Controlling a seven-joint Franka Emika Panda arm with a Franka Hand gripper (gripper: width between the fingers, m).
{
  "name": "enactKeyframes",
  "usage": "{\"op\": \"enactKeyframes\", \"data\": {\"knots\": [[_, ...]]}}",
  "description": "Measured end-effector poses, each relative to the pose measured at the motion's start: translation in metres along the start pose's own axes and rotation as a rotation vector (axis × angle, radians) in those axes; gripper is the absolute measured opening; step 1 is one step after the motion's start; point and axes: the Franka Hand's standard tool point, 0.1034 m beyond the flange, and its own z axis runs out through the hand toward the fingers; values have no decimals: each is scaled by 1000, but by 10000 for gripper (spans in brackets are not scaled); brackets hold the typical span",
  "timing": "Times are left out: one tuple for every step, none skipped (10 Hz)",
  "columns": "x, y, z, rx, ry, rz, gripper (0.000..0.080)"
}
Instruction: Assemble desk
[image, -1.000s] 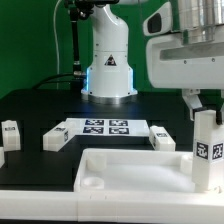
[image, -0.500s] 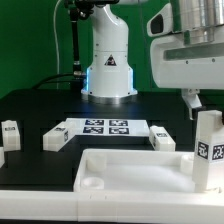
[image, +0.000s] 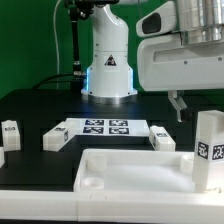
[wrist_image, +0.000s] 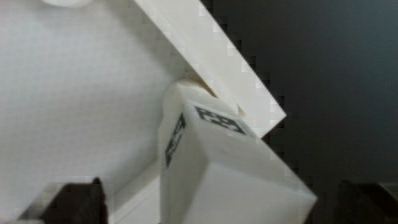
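Exterior view: a white leg (image: 207, 150) stood upright in the tabletop's (image: 140, 172) corner on the exterior view's right. In the wrist view the gripper (wrist_image: 214, 203) was released, its fingers (wrist_image: 75, 198) spread wide either side of the leg.

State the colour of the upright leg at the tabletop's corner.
The leg is white, with a black-and-white square tag; exterior view shows it best.
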Motion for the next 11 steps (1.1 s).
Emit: {"op": "enactKeyframes", "data": {"knots": [[0, 0, 0, -2, 1, -99, 648], [0, 0, 0, -14, 9, -218, 648], [-2, -2, 0, -39, 23, -313, 648], [-2, -3, 1, -53, 32, -436, 648], [-2, -4, 1, -56, 29, -535, 648], [-3, -5, 1, -56, 27, -614, 648], [-4, -6, 2, -58, 25, -669, 648], [-4, -5, 3, -63, 22, -781, 648], [-3, -4, 4, -66, 21, -845, 648], [-4, -4, 5, -69, 22, -897, 648], [-3, -4, 5, -71, 20, -967, 648]]}}
